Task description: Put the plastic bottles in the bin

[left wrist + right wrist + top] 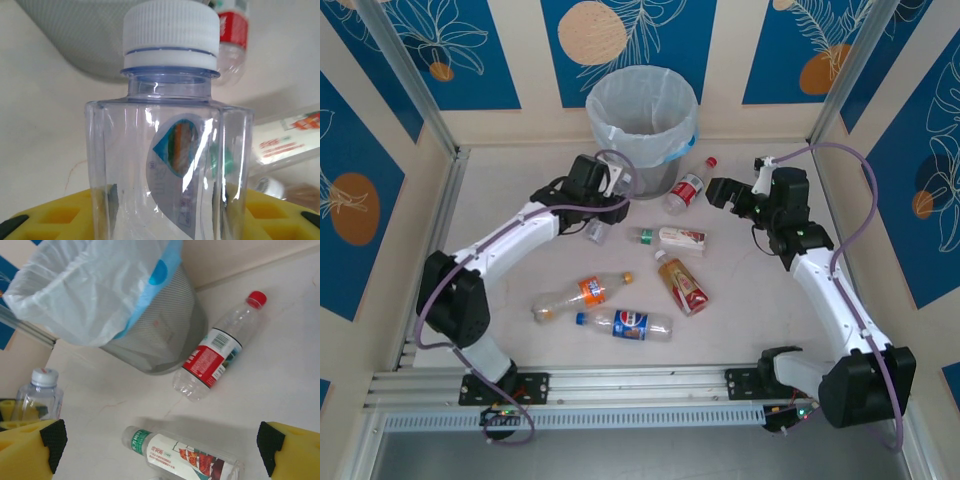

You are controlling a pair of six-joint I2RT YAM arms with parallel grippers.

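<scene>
Left gripper (165, 215) pinches white-capped clear bottle (167, 150) near bin (642, 125); empty, light, slippery, crushable; grip mid-body. Right gripper (160, 440) spread, empty.

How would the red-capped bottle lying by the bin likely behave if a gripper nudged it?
The red-capped bottle lies on its side and is round, so it would probably roll. It looks empty and clear, so likely light, sliding easily. Its thin walls may dent under squeezing.

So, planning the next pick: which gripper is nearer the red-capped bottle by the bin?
Right. The right gripper sits just beside the red-capped bottle; the left gripper is farther, across it.
</scene>
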